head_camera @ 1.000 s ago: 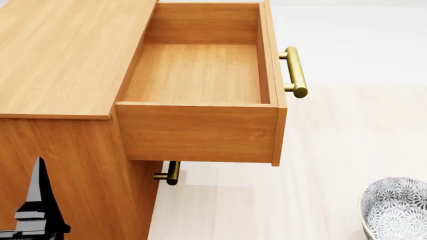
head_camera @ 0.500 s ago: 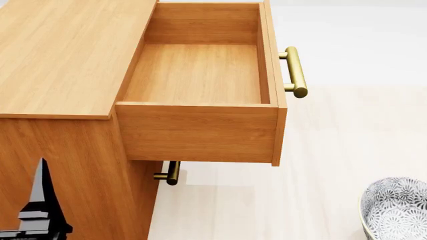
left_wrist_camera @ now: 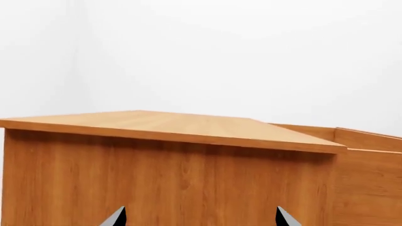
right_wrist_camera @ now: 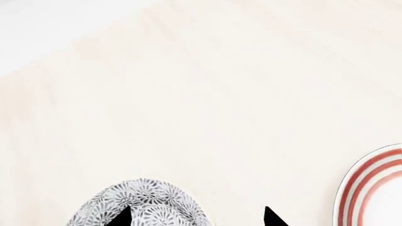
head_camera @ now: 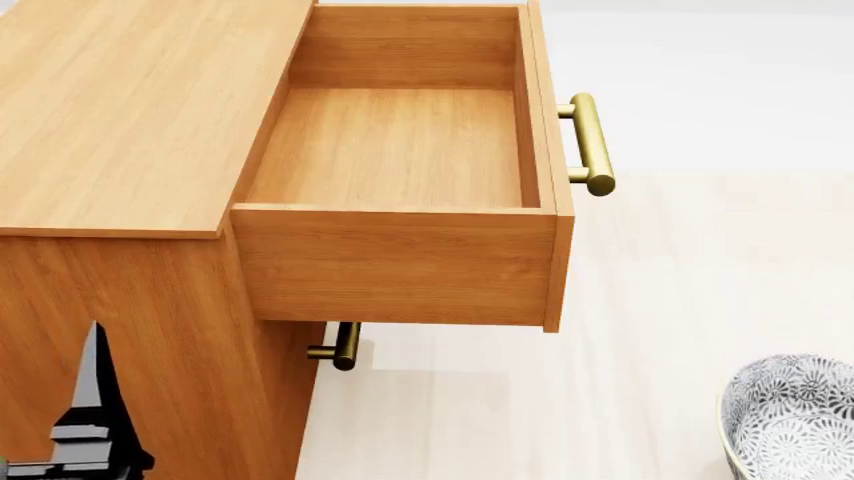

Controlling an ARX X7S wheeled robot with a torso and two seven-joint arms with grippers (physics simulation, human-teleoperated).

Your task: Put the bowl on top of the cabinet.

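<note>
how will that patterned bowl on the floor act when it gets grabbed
The bowl looks glazed and rigid, so it probably won't flex but may slip between the tips of the right hand. Its deep curved wall suggests it could rock if pushed. Likely chips if dropped.

No text, label, brand, number or sign can be read anywhere — the cabinet shows only plain wood grain, and the bowl bears only a floral pattern.

L pincer tips spread, low at head-view left; R pincer tips likewise apart.
</note>
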